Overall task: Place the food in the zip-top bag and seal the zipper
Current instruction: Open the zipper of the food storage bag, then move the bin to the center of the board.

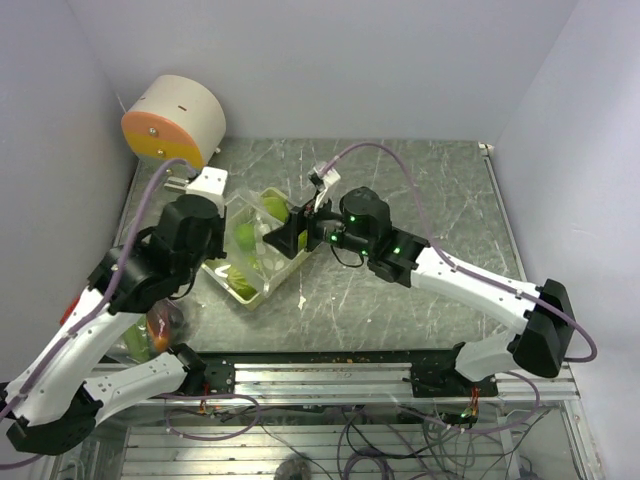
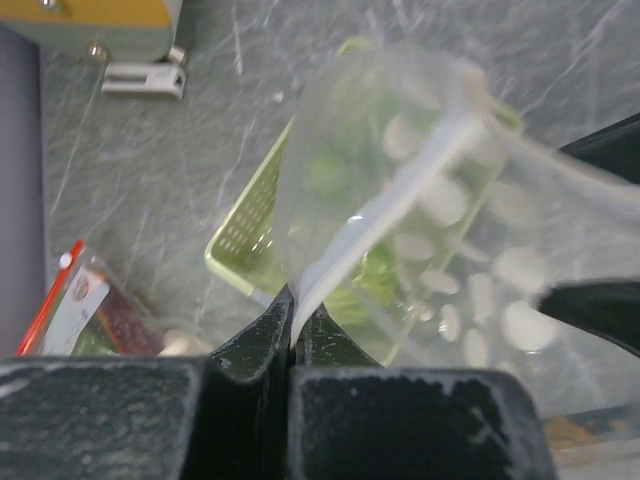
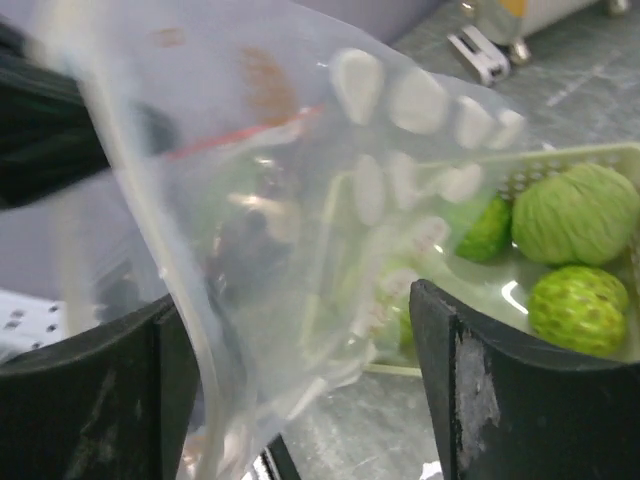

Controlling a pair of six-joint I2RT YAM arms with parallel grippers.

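Clear zip-top bag (image 2: 400,200), white-spotted

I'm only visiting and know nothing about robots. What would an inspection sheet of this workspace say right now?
Surface: grey scratched table.
Job's things: clear zip-top bag held over the pale-green basket; bumpy green balls lie in the basket.
Clutter: red-edged packet at the table's left side.
Grippers: left gripper has its fingers shut on the bag's edge; right gripper has its fingers open, with bag film between them.
Cables: purple cables loop over the arms.
Surroundings: white walls; round white-and-orange device at the back left.
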